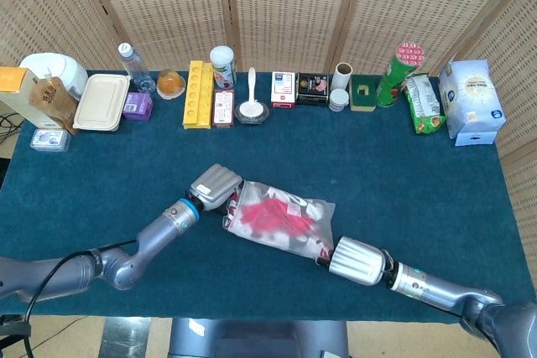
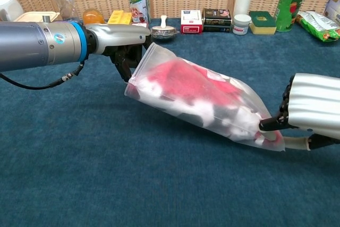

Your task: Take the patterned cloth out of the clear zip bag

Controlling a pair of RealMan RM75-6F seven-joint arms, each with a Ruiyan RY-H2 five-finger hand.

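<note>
Patterned cloth (inside clear zip bag) stretched between both robot hands

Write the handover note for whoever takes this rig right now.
Left hand: grips one end of the bag.
Right hand: fingers pinch the opposite end.
The bag is held stretched between the two hands over the table.
Cloth: red and white, all inside the bag.
Done: bag gripped at both ends.
Left: open the bag and pull the cloth out.
</note>
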